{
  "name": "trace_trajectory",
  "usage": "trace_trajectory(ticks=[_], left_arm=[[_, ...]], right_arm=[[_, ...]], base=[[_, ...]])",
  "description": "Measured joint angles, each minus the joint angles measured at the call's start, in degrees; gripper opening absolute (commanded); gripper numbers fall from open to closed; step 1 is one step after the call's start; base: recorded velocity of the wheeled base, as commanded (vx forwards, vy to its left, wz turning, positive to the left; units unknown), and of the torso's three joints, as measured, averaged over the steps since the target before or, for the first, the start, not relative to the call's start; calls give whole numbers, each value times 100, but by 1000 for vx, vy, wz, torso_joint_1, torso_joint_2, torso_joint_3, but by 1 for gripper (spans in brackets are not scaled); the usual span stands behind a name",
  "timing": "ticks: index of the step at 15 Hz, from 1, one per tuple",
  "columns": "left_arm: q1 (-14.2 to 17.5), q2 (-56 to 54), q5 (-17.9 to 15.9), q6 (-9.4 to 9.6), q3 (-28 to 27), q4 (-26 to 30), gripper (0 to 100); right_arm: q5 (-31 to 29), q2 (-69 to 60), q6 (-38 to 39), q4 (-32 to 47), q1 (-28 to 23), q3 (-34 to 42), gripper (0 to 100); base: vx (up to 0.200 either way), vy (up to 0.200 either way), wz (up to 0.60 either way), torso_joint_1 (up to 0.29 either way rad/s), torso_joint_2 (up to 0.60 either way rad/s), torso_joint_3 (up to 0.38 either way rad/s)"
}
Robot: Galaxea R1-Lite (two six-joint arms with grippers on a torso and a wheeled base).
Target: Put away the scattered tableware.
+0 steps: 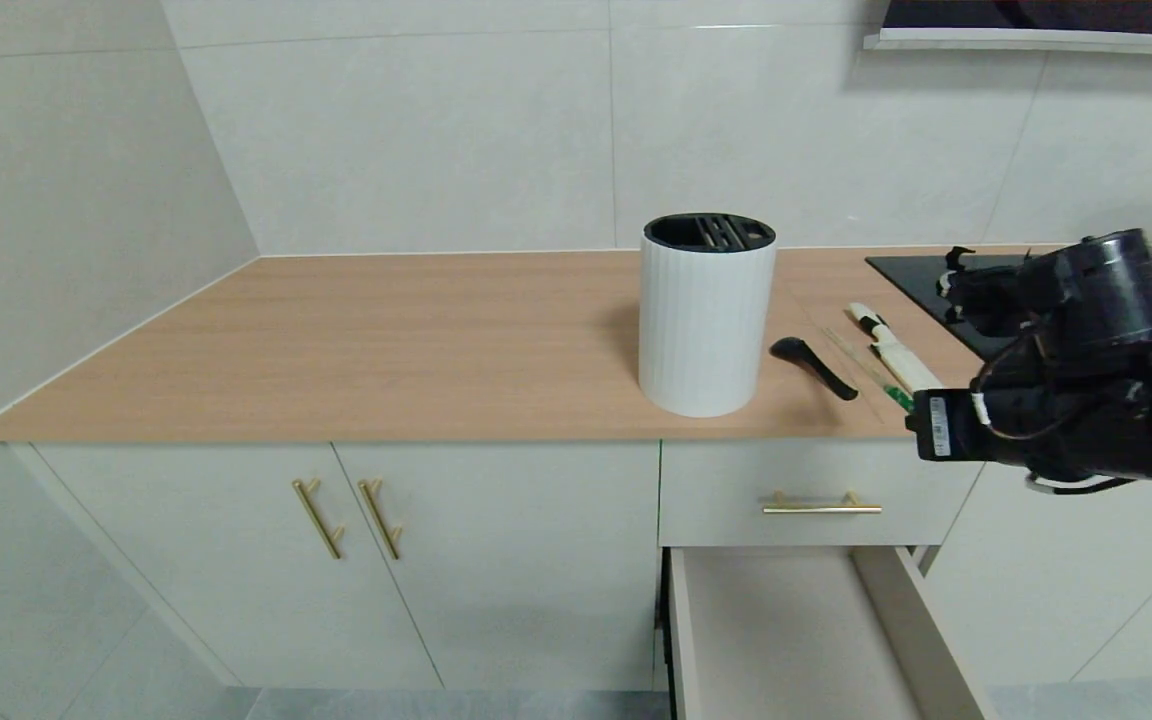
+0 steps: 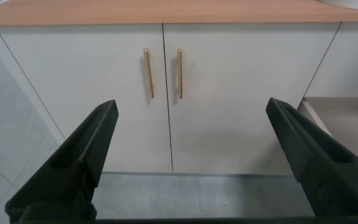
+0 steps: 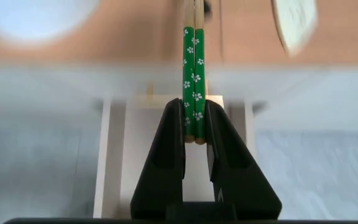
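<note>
1. The chopsticks (image 3: 193,81) are a green pair with white flowers. They are in the air over the front edge of the counter (image 1: 386,340), and your right gripper (image 3: 194,134) is clamped on their green ends, one finger on each side.
2. Just beside them on the counter you have a black spoon (image 1: 811,365) on one side and a white utensil (image 1: 891,345) with a dark band on the other.
3. A white ribbed holder (image 1: 706,315) with a black slotted top stands upright near the spoon.
4. Below the counter an open drawer (image 1: 786,620) sits under a shut one with a gold handle (image 1: 821,507).
5. Your left gripper (image 2: 192,109) hangs low, facing the cabinet doors (image 2: 229,93), with its fingers spread wide apart.
</note>
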Motion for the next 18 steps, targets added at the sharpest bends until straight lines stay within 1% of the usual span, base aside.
trace_trajectory(ticks=[2,3,4,5,6,7,9,10,14,18], left_arm=[[0,0,0,0,0,0,100],[0,0,0,0,0,0,100],[0,0,0,0,0,0,100],[0,0,0,0,0,0,100],[0,0,0,0,0,0,100],[0,0,0,0,0,0,100],[-2,2,-2,0,0,0,100],[0,2,0,0,0,0,100],[0,5,0,0,0,0,100],[0,5,0,0,0,0,100]], right_arm=[[495,-728,-6,1020,78,26,0],[846,-1084,-23,1547,117,6,0],[1070,-1368,-45,1888,144,-30,0],[1143,-1556,-100,2124,161,-49,0],[1267,-1724,-312,2512,199,-52,0],[1396,-1849,-469,2723,246,-52,0],[1780,-1955,-524,2895,318,-52,0],[1863,-1965,-527,2904,340,-27,0],[1964,-1833,-534,2857,358,55,0],[1938,-1437,-538,2163,362,417,0]], base=[[0,0,0,0,0,0],[0,0,0,0,0,0],[0,0,0,0,0,0],[0,0,0,0,0,0],[0,0,0,0,0,0],[0,0,0,0,0,0],[0,0,0,0,0,0],[0,0,0,0,0,0],[0,0,0,0,0,0],[0,0,0,0,0,0]])
